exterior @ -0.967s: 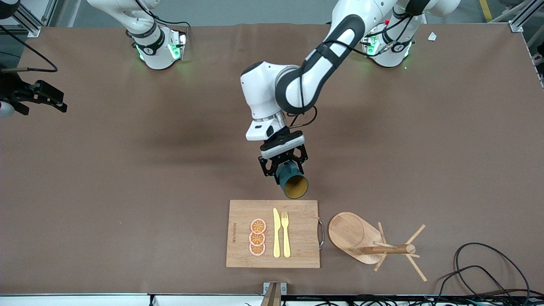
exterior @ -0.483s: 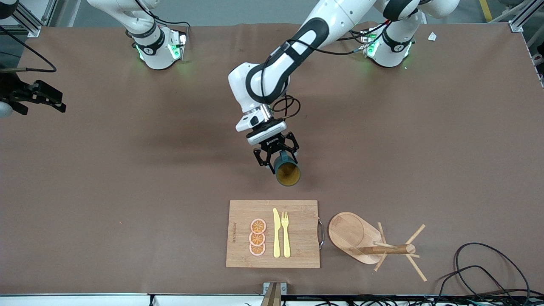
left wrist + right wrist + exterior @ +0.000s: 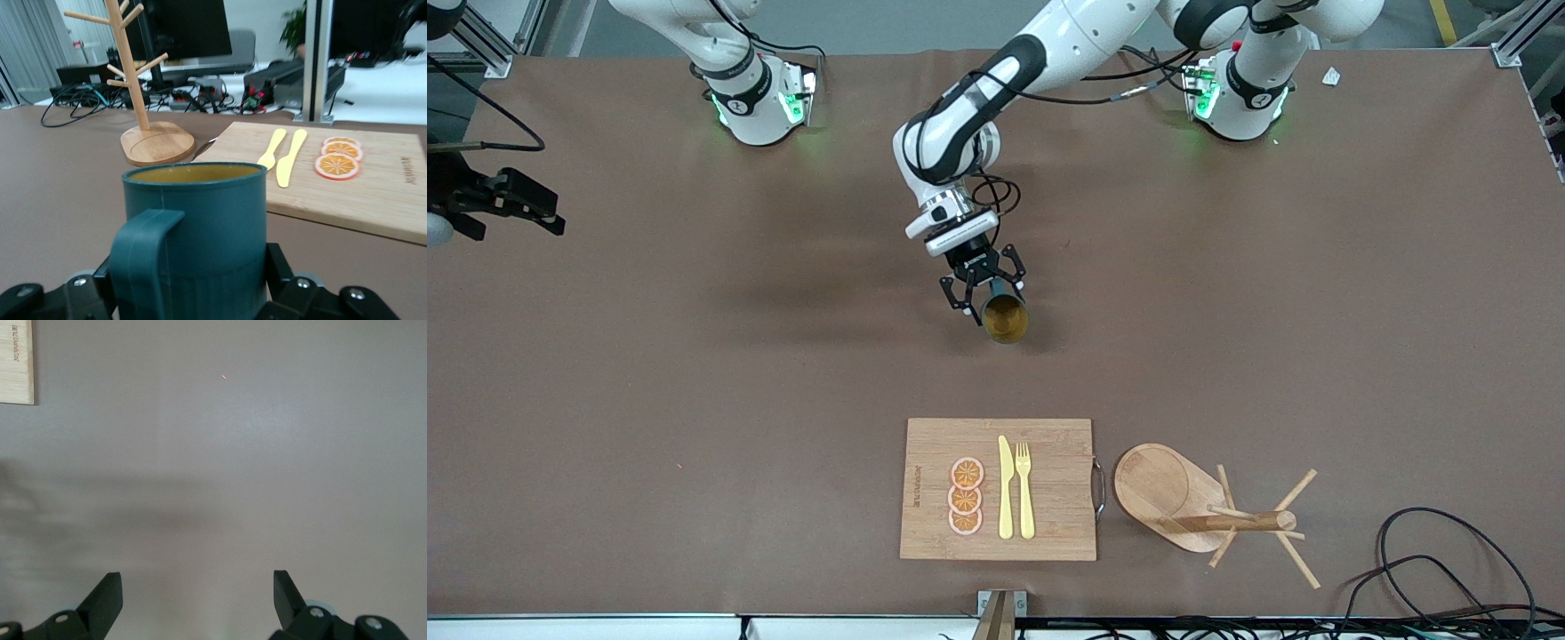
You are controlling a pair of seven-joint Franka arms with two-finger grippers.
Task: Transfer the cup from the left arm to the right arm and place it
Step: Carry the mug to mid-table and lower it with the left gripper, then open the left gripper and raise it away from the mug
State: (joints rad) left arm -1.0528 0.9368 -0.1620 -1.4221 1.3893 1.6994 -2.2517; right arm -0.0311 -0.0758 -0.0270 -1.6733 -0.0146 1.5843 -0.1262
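My left gripper (image 3: 987, 298) is shut on the cup (image 3: 1004, 317), a dark teal ribbed mug with a yellowish inside. It holds the cup by its sides, mouth up, low over the middle of the table. I cannot tell whether the cup touches the table. In the left wrist view the cup (image 3: 200, 227) fills the foreground between the fingers, its loop handle facing the camera. My right gripper (image 3: 543, 213) waits raised at the right arm's end of the table. In the right wrist view it (image 3: 197, 587) is open and empty over bare table.
A wooden cutting board (image 3: 1049, 524) lies nearer the front camera than the cup, with three orange slices (image 3: 966, 496), a yellow knife (image 3: 1006, 489) and a fork (image 3: 1024, 489). A wooden mug tree (image 3: 1209, 507) stands beside it. Cables (image 3: 1449, 569) lie at the left arm's front corner.
My left gripper has carried the cup away from the cutting board toward the robots' bases and lower. The right gripper has not moved.
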